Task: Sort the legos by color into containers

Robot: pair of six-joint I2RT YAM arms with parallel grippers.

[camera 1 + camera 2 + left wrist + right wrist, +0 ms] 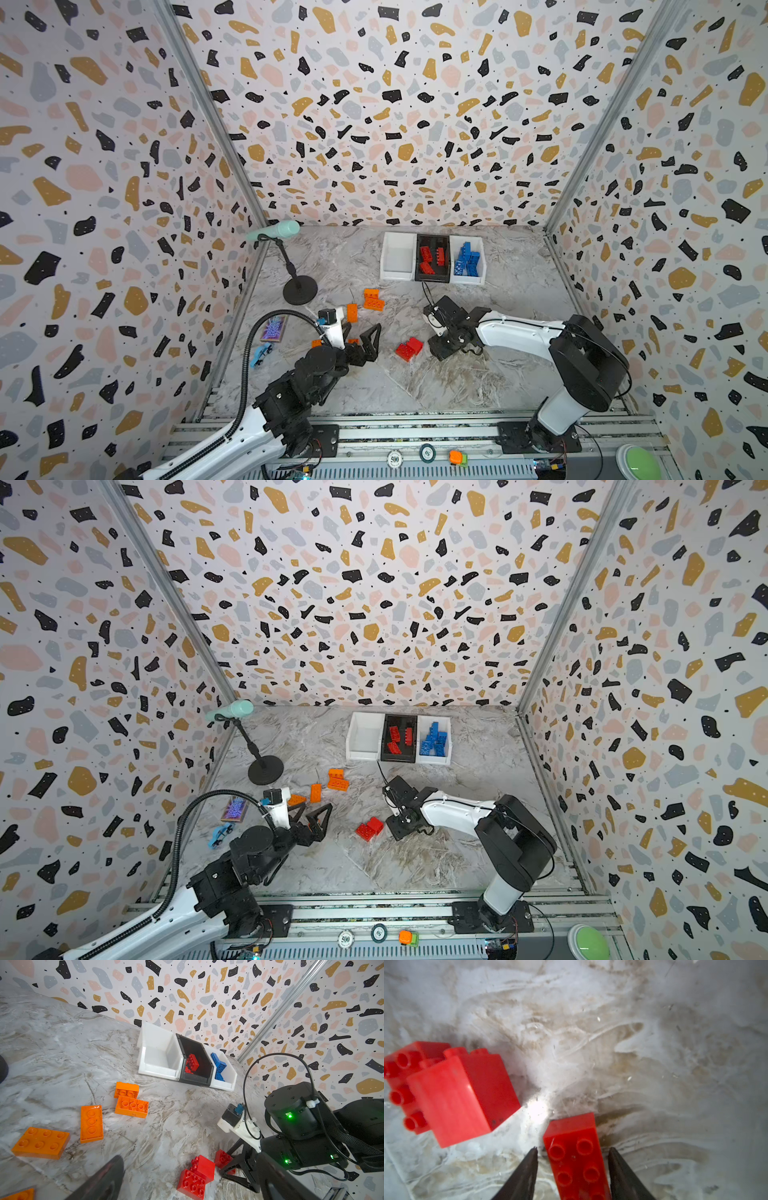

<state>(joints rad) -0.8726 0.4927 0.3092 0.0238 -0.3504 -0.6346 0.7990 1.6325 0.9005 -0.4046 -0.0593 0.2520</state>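
Straddling a red lego [577, 1159] that lies studs-up on the desk [654, 1043], my right gripper [572, 1148] has its jaws parted. One finger stands on each side of the brick, with a narrow gap showing at each tip, so the brick is framed but not clamped.

Just beside it lie two more red legos [409, 348], touching each other. One is studs-up and the other is tipped onto its side against it.

Toward my left arm, several orange legos [373, 300] lie loose on the desk, some studs-down. My left gripper [360, 337] hangs near the closest of them, its jaws spread wide and grasping nothing.

At the far edge of the desk, against the back wall, the three containers stand in a touching row. The black bin [433, 239] in the middle holds red legos [428, 259]. The white bin [482, 249] to the right of it in both top views holds blue legos [467, 259]. The other white bin [395, 241] flanks the black one on its left.
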